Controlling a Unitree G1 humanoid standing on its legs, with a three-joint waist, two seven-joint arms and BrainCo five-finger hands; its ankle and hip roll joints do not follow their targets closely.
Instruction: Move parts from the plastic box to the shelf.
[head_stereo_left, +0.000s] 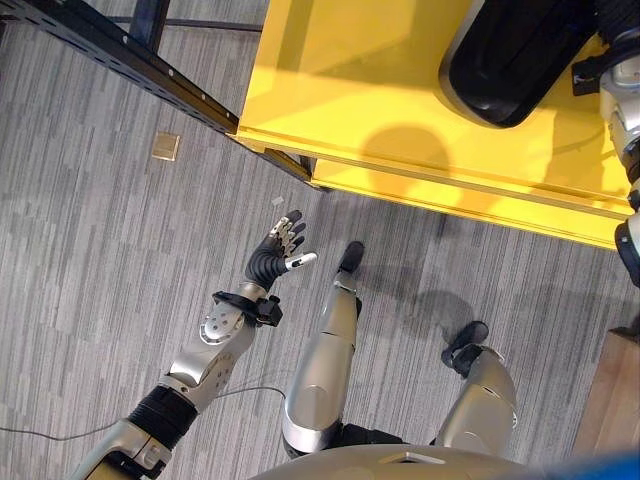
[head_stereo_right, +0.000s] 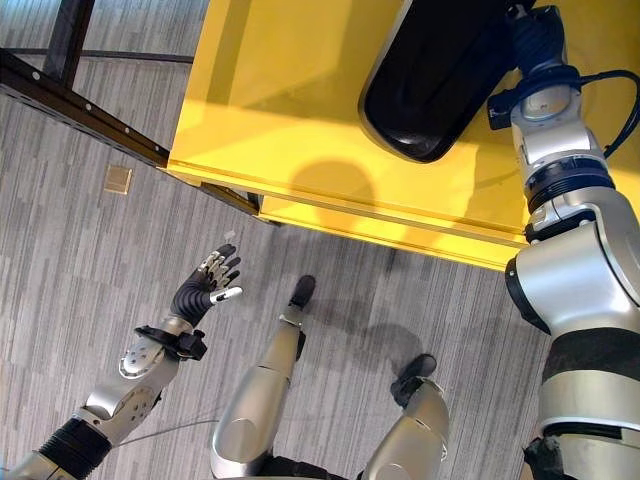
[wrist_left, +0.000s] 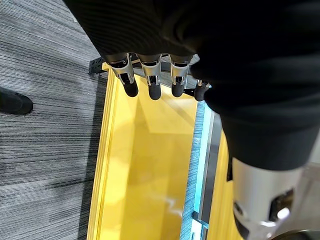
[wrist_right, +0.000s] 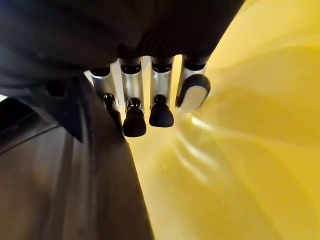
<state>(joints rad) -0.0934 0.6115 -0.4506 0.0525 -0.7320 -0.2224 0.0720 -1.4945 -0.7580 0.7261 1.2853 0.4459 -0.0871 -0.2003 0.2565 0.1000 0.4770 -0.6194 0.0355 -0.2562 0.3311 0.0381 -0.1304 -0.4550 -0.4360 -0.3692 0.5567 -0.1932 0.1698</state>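
A large yellow shelf unit (head_stereo_right: 350, 200) stands on the grey floor ahead of me. On its upper shelf lies a long black glossy part (head_stereo_right: 440, 80), also seen in the left eye view (head_stereo_left: 510, 60). My right hand (head_stereo_right: 535, 40) reaches over the upper shelf at the part's far end. In the right wrist view its fingers (wrist_right: 150, 107) curl over the edge of the dark part (wrist_right: 75, 190) above the yellow shelf (wrist_right: 260, 150). My left hand (head_stereo_left: 280, 245) hangs over the floor in front of the shelf unit, fingers spread and holding nothing. Its fingers (wrist_left: 150, 85) point toward the yellow shelf unit.
A black metal shelf post rises from the floor at the shelf unit's left corner. A small tan square (head_stereo_left: 165, 147) lies on the floor to the left. A wooden surface (head_stereo_left: 612, 400) shows at the right edge.
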